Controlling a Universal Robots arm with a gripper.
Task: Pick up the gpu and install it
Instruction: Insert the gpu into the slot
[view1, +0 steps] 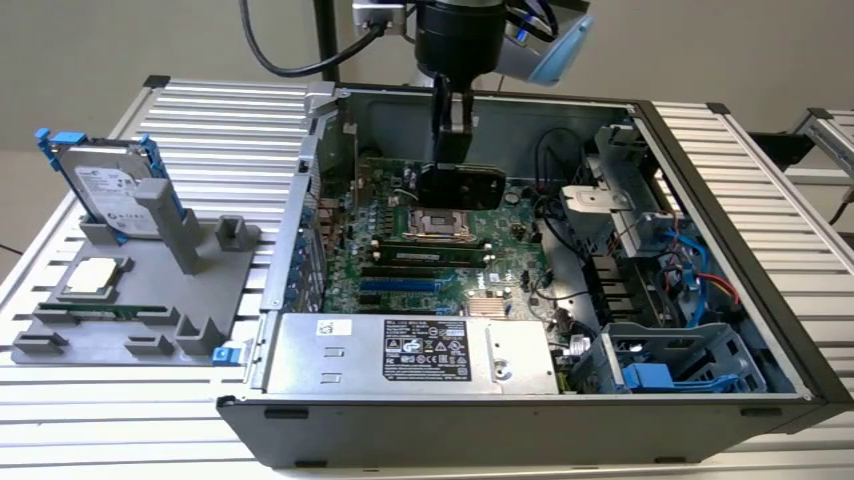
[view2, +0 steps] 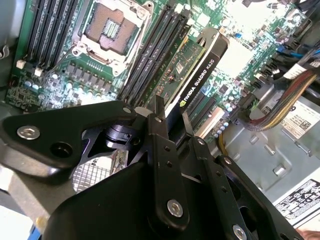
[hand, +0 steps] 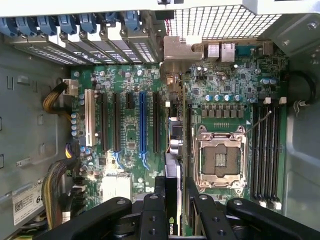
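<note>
Gripper (view1: 451, 150) fingers are clamped on the flat black-shrouded gpu (view1: 462, 186), held edge-down above the green motherboard (view1: 400, 270). Its open grey computer case (view1: 534, 430) sits on a ribbed aluminium bench (view1: 214, 120).

Black-shrouded gpu (view1: 461, 186), green motherboard (view1: 400, 262), blue-railed silver hard drive (view1: 104, 182)

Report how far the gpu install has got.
Pickup looks done: the gripper is shut on the gpu, holding it above the motherboard inside the open computer case. In hand: carrying it over the board. Left: seating; the expansion slots stand empty.
</note>
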